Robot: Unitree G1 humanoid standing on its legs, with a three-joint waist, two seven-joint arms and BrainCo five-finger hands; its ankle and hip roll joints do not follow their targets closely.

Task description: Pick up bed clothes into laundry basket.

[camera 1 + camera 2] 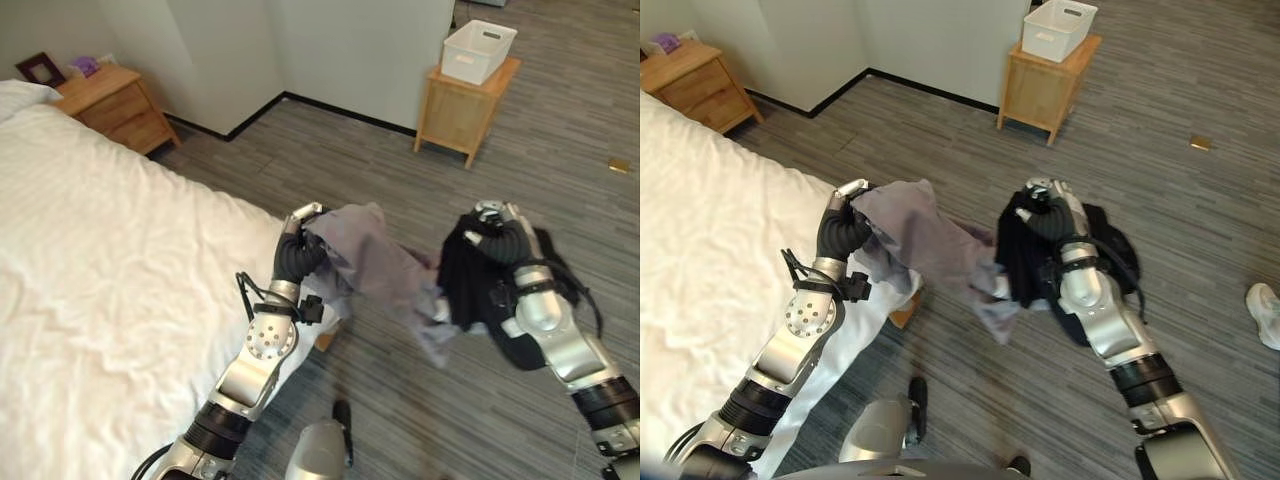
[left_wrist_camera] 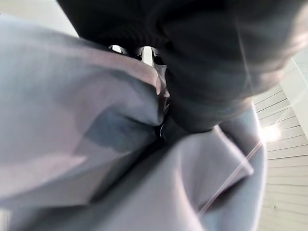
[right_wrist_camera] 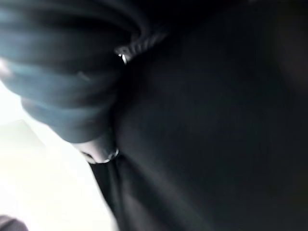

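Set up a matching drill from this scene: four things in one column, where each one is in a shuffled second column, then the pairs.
Things
1. grey garment
2. black garment
3. white basket
4. picture frame

Places
A. on the wooden stand by the wall
B. held by the right robot hand
C. on the nightstand beside the bed
D. held by the left robot hand

Pairs: 1-D, 2-B, 3-A, 4-C

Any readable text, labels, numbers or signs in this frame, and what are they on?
None can be read. The white basket, the grey garment in the left hand and the black garment in the right hand show no print.
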